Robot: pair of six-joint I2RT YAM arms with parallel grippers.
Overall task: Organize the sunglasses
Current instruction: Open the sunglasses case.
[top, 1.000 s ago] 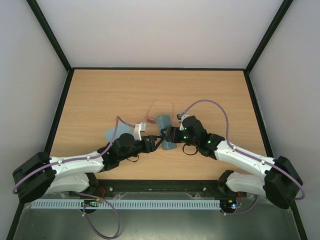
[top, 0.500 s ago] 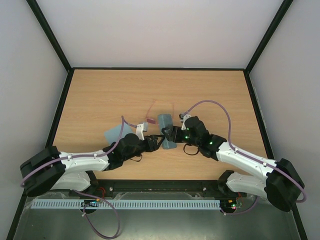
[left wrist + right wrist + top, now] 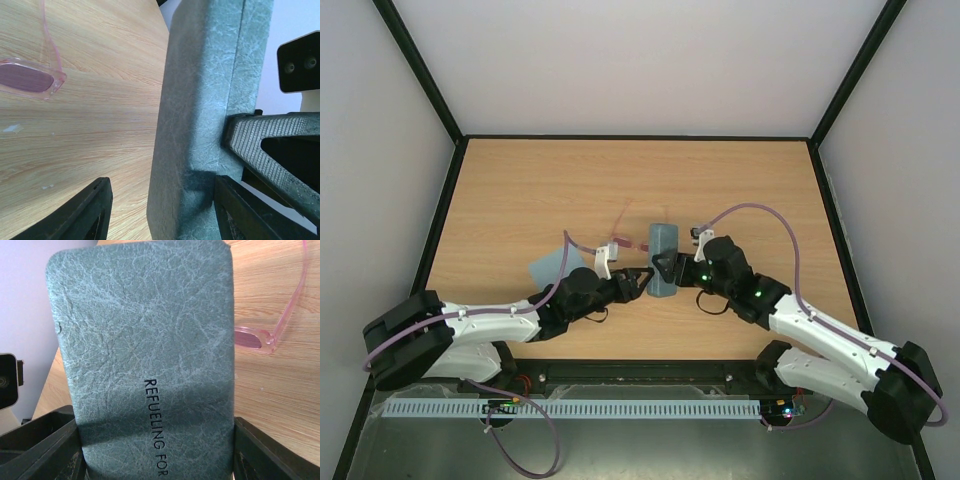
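The blue-grey case [image 3: 663, 243] is held near the table's middle, printed face toward the right wrist camera [image 3: 150, 330]. My right gripper [image 3: 668, 267] is shut on it, a finger pressed on each long edge [image 3: 155, 452]. My left gripper [image 3: 642, 276] is open around the case's near end [image 3: 167, 215]: one finger rests on the case [image 3: 210, 100], the other stands apart over the wood. The pink sunglasses [image 3: 623, 238] lie on the table just left of the case, partly hidden. One lens shows in the left wrist view [image 3: 27, 80] and in the right wrist view [image 3: 257, 340].
A light-blue cloth [image 3: 550, 266] lies on the table just beyond my left arm. Black rails and grey walls enclose the wooden table [image 3: 740, 190]. Purple cables loop over both arms.
My right gripper has drawn the case slightly right and away from the arms. My left arm has stretched further toward it, bringing its open jaws around the case's end.
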